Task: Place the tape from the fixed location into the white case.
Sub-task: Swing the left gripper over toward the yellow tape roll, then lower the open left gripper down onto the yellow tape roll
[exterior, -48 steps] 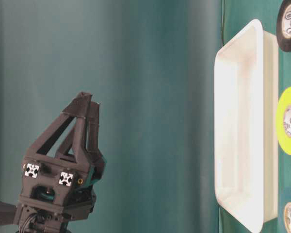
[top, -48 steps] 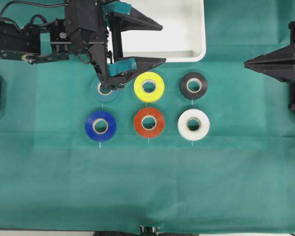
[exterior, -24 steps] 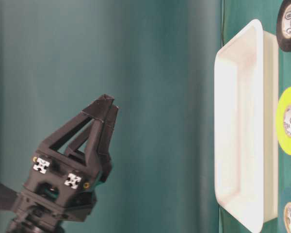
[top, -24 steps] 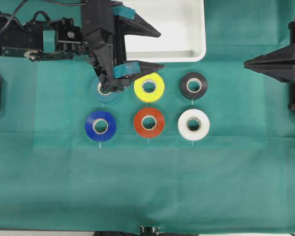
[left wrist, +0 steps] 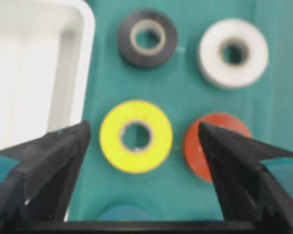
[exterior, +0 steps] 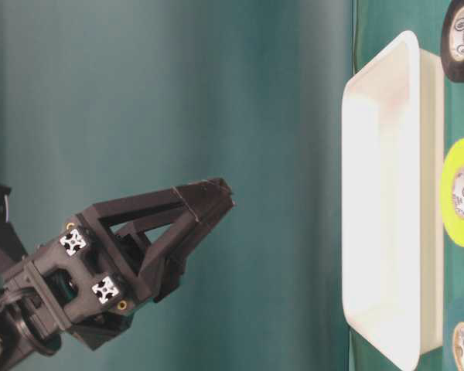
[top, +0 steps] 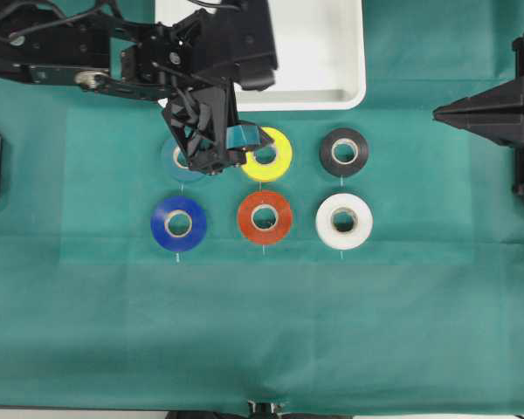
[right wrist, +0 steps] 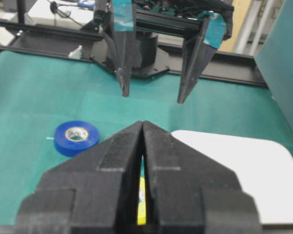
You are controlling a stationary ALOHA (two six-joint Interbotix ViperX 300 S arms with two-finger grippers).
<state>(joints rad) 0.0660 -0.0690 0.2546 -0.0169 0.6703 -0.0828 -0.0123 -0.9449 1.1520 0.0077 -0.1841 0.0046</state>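
The yellow tape (top: pixel 271 157) lies flat on the green cloth in the back row, just in front of the white case (top: pixel 332 52). My left gripper (top: pixel 220 148) is open and empty. It points down above the gap between the teal roll (top: pixel 175 162) and the tape, its inner finger overlapping the tape's left edge. In the left wrist view the tape (left wrist: pixel 136 136) lies between the spread fingers of the left gripper (left wrist: pixel 144 126), apart from both. My right gripper (top: pixel 438 112) is shut and empty at the far right.
Other rolls surround the tape: black (top: pixel 343 152), white (top: pixel 343 221), orange-red (top: pixel 265 216), blue (top: pixel 178 223). The case's rim (left wrist: pixel 78 58) lies just beyond the tape. The left arm crosses over the case's left end. The case (exterior: pixel 379 193) shows its open inside at a slant at table level.
The left gripper has tipped from level to pointing down at the table and shifted right toward the yellow tape. The right arm and all rolls have not moved.
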